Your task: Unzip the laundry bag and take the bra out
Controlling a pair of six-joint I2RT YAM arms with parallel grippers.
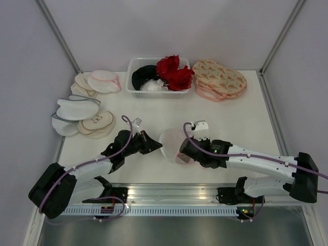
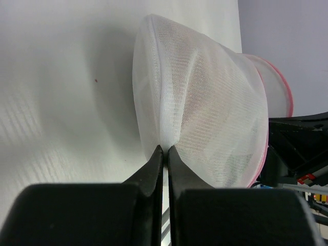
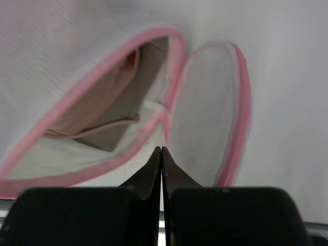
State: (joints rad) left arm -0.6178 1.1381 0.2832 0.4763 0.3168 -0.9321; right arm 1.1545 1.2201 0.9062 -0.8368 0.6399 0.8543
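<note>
Laundry bag [image 1: 171, 145] at counter's [image 1: 246, 123] 6 o'clock edge, mouth gaping. My left tool [image 2: 164, 149] is clamped on its mesh at 9 o'clock. My right tool [image 3: 161, 149] is pressed together by the pink trim [image 3: 241, 102] at 4 o'clock. Next, I think: left anchors, right opens, pinches the bra [image 3: 97, 110], pulls slowly.

Your top view looks down from above and behind the rig, far enough to take in the whole table [image 1: 246, 118]. Each wrist view sights along its own pair — left fingers [image 2: 151, 174], right fingers [image 3: 151, 171] — very close, the laundry bag [image 2: 205, 113] right at the tips. All three views share that bag; the wrists face it from opposite sides.
</note>
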